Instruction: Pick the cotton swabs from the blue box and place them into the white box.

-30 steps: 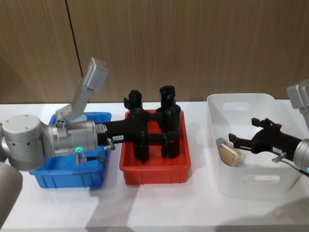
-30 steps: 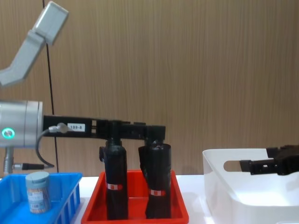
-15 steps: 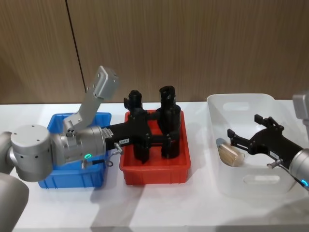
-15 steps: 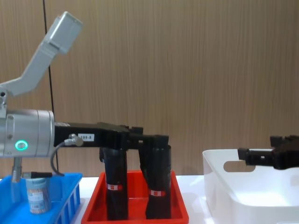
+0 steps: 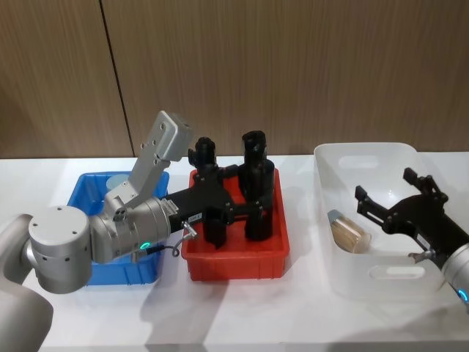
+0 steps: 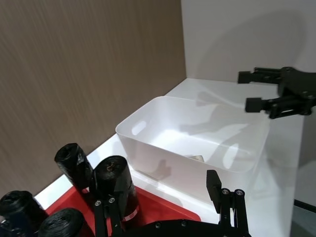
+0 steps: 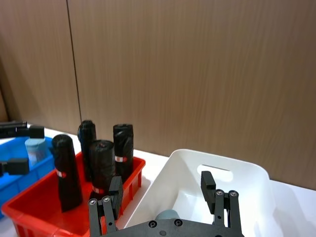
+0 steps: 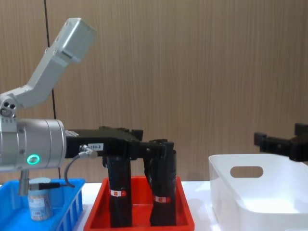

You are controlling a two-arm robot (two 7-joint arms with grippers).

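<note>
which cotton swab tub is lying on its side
The cotton swab tub in the white box lies on its side; the other tub stands upright in the blue box.

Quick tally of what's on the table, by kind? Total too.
cotton swabs: 2 tubs, one in the blue box, one in the white box
black rolls: 4, all in the red tray
containers: 3 (blue box, red tray, white box)
Total: 9
</note>
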